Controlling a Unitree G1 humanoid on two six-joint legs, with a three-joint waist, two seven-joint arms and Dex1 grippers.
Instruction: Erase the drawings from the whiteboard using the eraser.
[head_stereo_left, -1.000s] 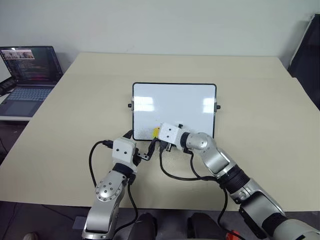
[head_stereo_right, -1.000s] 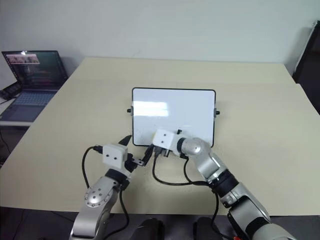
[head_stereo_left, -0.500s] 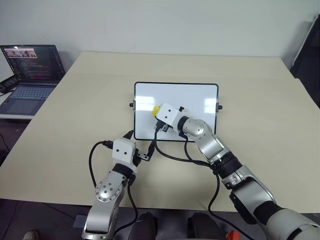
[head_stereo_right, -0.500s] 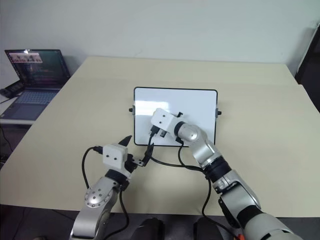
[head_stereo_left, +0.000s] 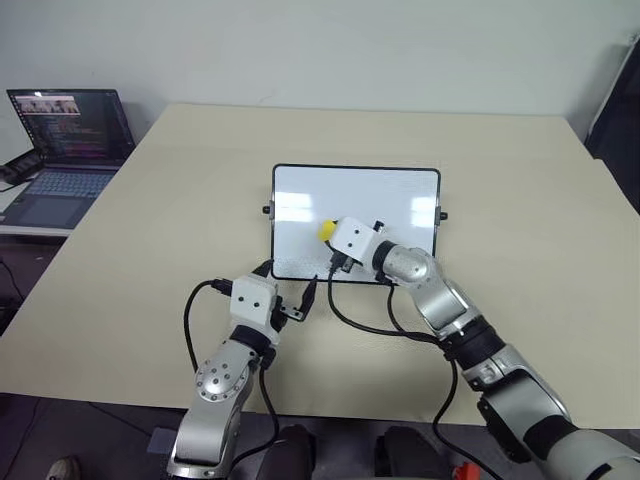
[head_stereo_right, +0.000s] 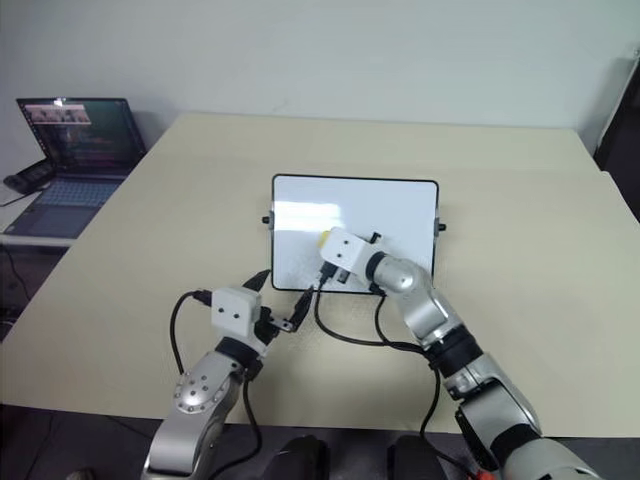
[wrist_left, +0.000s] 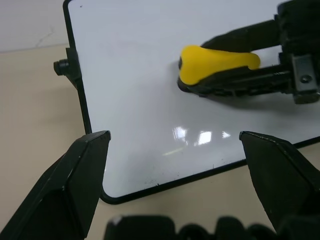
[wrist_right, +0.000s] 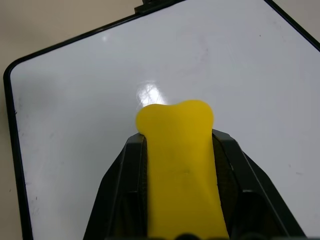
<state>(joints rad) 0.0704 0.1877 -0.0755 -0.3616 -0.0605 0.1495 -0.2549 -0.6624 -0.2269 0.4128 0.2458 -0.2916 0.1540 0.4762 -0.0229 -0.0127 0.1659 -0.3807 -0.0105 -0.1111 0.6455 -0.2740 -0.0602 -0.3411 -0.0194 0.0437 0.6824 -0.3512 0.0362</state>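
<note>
Farthest left, a laptop (head_stereo_left: 62, 150) sits open on a low side surface beside the tan table (head_stereo_left: 150, 230), its screen lit. Next along, the left gripper (head_stereo_left: 290, 290) hovers over the table just short of the near left corner of the whiteboard (head_stereo_left: 400, 195), its two black fingers (wrist_left: 75, 175) spread wide apart with nothing between them; from its wrist camera the board's near edge and left corner lie right ahead of the fingertips. A black cable loops from this arm's wrist block over the tabletop.

The whiteboard stands tilted near the middle of the table, long side facing the robot, with a thin black frame and a small black knob (head_stereo_left: 267, 210) on each short side. Its white surface shows glare patches, and I can make out no marker lines on the parts that are visible.

Over the near middle of the board, the right gripper (head_stereo_left: 330, 240) is clamped on the eraser (wrist_right: 180, 165), a yellow block that sticks out past the fingertips toward the board's left half. In the left wrist picture its dark underside lies against the white surface. To the right, that arm runs back off the near edge of the board, with a black cable sagging onto the table below it.
</note>
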